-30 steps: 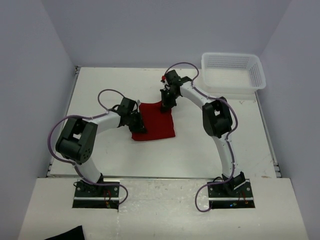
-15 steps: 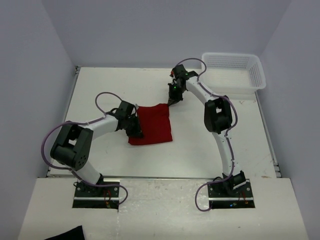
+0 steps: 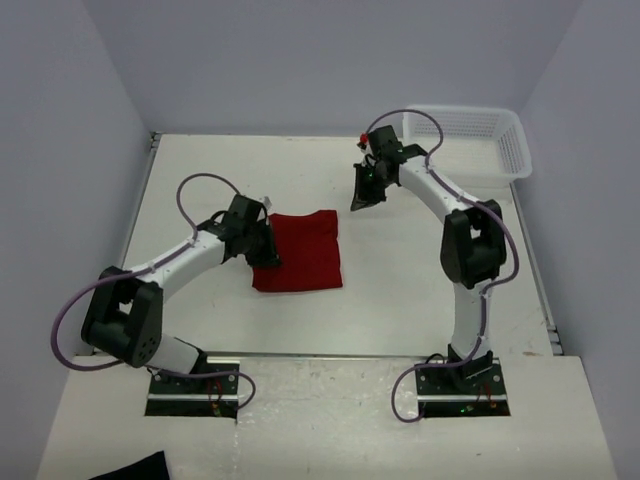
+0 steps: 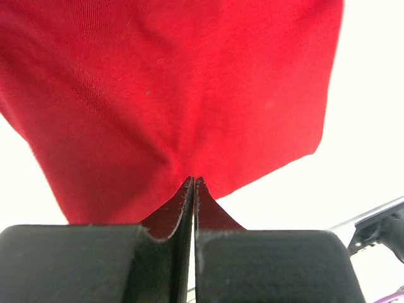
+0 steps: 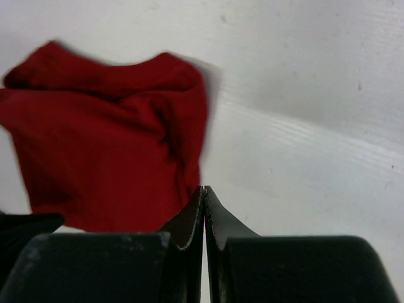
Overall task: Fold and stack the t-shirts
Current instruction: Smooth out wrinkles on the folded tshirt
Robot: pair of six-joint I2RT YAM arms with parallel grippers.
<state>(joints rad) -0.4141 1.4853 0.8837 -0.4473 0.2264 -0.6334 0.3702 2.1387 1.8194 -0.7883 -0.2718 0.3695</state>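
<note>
right gripper pulled back toward upper right, now clear of t-shirt. its fingers pressed together, holding nothing. left gripper fingers closed tight, tips raised above t-shirt's left edge, not pinning it. t-shirt: folded dark red rectangle, soft matte knit, centre of white table. rigid mesh basket upper right.

The t-shirt is plain dark red. The table is white, the far-right basket white mesh, the near-left cloth scrap black.
</note>
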